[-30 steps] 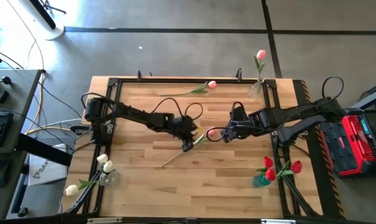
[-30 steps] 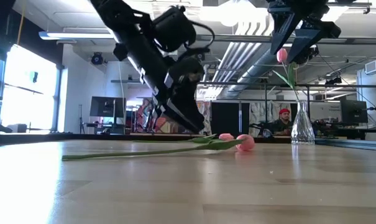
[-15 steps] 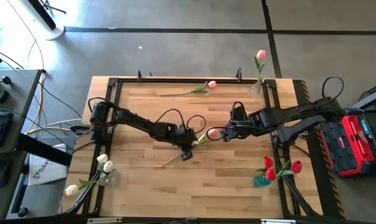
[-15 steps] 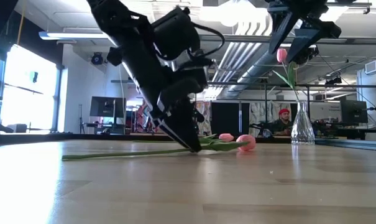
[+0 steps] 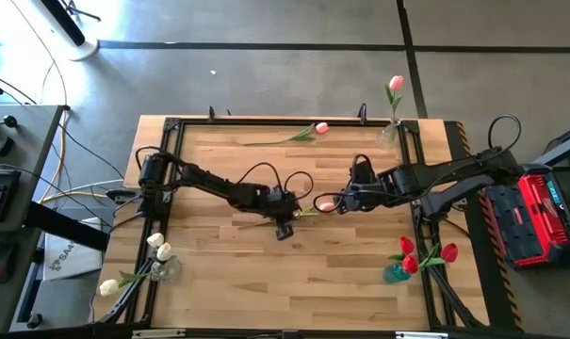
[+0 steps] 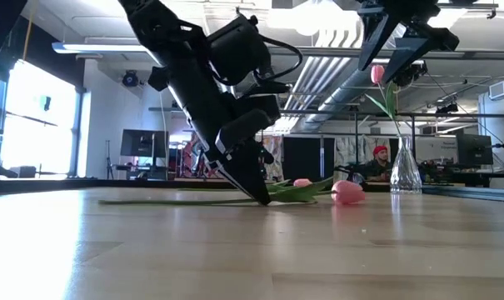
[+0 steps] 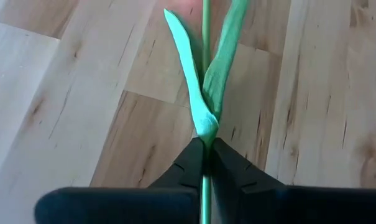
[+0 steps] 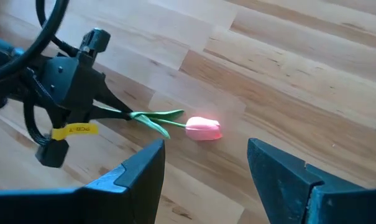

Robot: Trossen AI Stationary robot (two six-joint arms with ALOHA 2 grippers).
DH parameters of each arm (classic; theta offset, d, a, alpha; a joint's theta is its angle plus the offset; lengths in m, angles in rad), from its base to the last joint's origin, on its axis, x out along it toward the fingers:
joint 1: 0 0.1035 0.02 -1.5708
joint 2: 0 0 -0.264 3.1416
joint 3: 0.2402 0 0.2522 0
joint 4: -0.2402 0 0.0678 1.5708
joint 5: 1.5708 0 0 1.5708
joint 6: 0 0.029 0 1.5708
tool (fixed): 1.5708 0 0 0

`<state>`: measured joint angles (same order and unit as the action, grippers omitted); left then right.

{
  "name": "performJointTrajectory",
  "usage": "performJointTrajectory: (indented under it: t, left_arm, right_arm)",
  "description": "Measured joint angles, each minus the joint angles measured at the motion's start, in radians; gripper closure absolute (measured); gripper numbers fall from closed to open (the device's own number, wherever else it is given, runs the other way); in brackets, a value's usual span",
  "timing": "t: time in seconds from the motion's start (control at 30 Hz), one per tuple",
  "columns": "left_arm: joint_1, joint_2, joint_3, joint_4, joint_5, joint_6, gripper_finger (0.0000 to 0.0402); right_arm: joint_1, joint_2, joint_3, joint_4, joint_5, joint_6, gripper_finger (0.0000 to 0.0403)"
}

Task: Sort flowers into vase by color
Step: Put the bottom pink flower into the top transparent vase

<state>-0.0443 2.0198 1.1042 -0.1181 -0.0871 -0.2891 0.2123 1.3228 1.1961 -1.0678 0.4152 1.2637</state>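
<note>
Wooden table (image 5: 360, 282), black frame round its edge. Left arm reaches in from the left edge to mid-table; left gripper (image 5: 286, 216) is down at the board, fingers (image 7: 228, 171) pinched tight on the green stem of a pink tulip (image 5: 326, 203), right below where the leaves fork. The tulip lies flat near table centre, long axis running roughly left to right, head toward the right arm, stem trailing back under the left wrist (low view shows it resting on the wood). Right gripper (image 5: 343, 202) hangs well above the height of the pink head, fingers (image 8: 141, 171) spread wide, nothing between them. Second pink tulip (image 5: 294, 136) lies along the far edge. Far right corner: clear vase (image 5: 388, 134), one pink flower upright. Near right: red flowers (image 5: 409, 256) in a vase. Near left: cream flowers (image 5: 157, 247) in a vase.
</note>
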Motion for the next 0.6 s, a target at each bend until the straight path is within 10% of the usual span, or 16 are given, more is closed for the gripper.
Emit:
performJointTrajectory:
  t: [0.6]
  left_arm:
    - [0.122,-0.198,-0.006,0.02,0.11,-0.015,0.0401]
  right_arm:
    - [0.0,-0.114,0.0,0.059,0.131,-0.035,0.0185]
